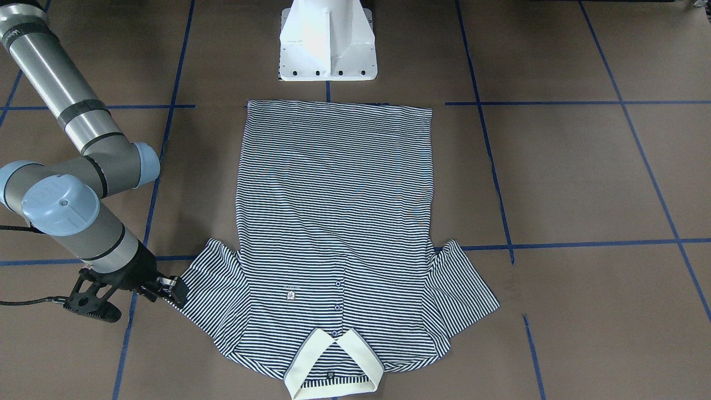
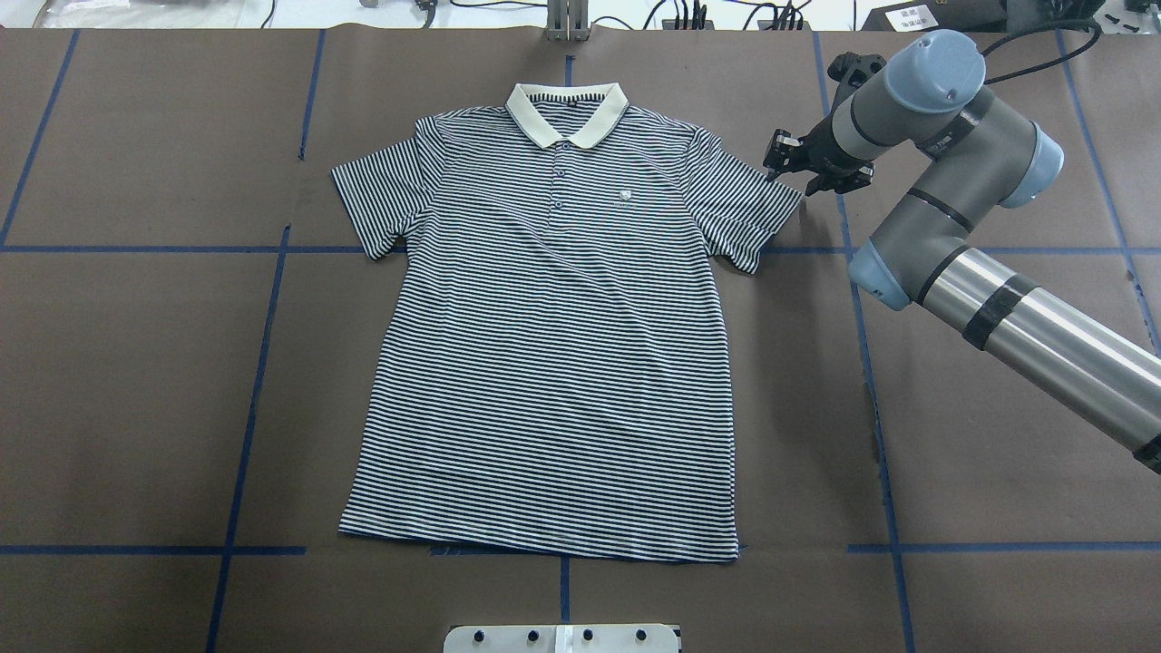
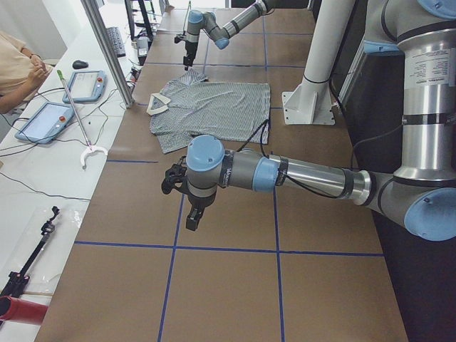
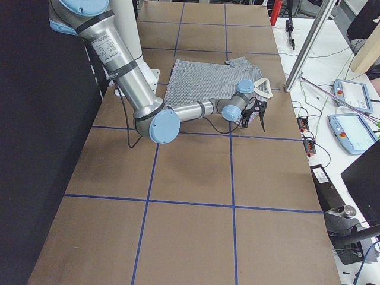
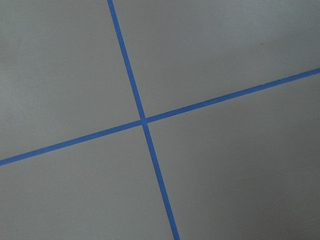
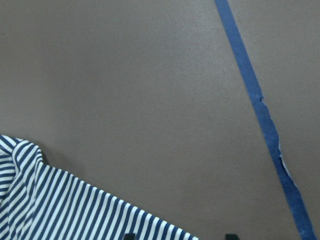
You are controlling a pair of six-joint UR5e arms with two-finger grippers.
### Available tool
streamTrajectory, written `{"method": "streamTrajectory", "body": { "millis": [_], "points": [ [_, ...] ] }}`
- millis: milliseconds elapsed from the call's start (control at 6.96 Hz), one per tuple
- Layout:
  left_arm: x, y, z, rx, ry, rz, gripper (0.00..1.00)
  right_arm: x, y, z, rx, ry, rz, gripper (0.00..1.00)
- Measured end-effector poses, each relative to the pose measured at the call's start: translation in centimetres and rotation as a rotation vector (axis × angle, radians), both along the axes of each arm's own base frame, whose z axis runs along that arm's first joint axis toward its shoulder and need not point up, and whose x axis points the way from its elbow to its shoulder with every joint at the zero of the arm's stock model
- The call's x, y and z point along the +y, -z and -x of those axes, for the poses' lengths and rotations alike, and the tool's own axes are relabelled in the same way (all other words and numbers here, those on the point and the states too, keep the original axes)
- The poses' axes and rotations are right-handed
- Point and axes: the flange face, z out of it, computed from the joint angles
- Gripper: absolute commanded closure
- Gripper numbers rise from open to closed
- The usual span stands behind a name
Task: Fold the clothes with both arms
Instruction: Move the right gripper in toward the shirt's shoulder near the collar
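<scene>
Brown, matte, paper-like covering spans the table [image 2: 980,435], ruled into big squares by blue tape [image 2: 873,381]. The polo shirt [image 2: 544,363] lies face up and spread flat in the middle of it, hem toward the robot's white pedestal [image 1: 326,44] and cream collar [image 2: 567,113] at the far edge. Both short sleeves are splayed outward and nothing is doubled over yet, so I take this as the layout for a first fold.

The right gripper [image 2: 787,177] sits low at the outer cuff of the sleeve [image 2: 742,207] on the robot's right side. Its wrist camera shows two black fingertips [image 6: 129,235] set apart at the bottom of the frame, with the striped cuff edge running in between them. The jaws stand parted with nothing in them, placed, I'd judge, to pinch that cuff and carry the sleeve in over the body.

The left gripper [image 3: 191,214] hangs over bare table well apart from the shirt, its camera seeing only a tape crossing [image 5: 144,121]. I can't tell whether its jaws are parted or closed.

The knit looks thin and limp, with fine navy-and-white stripes and faint ripples across the chest. The plain collar looks stiffer and keeps its points. Small buttons [image 2: 559,172] and a tiny chest logo [image 2: 624,193] break the pattern. Cloth this soft will likely sag and drag when lifted by one edge.
</scene>
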Motion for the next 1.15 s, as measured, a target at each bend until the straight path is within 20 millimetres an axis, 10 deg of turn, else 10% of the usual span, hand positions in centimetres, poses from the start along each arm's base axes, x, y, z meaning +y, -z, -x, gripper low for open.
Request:
{"method": "streamTrajectory", "body": {
  "millis": [431,1149],
  "points": [
    [0.0,0.1,0.0,0.0,0.0,-0.002,0.0,0.2,-0.7,0.0,0.009,-0.001,0.007,0.99],
    [0.0,0.2,0.0,0.0,0.0,-0.005,0.0,0.2,2.2,1.0,-0.028,0.0,-0.006,1.0]
  ]
}}
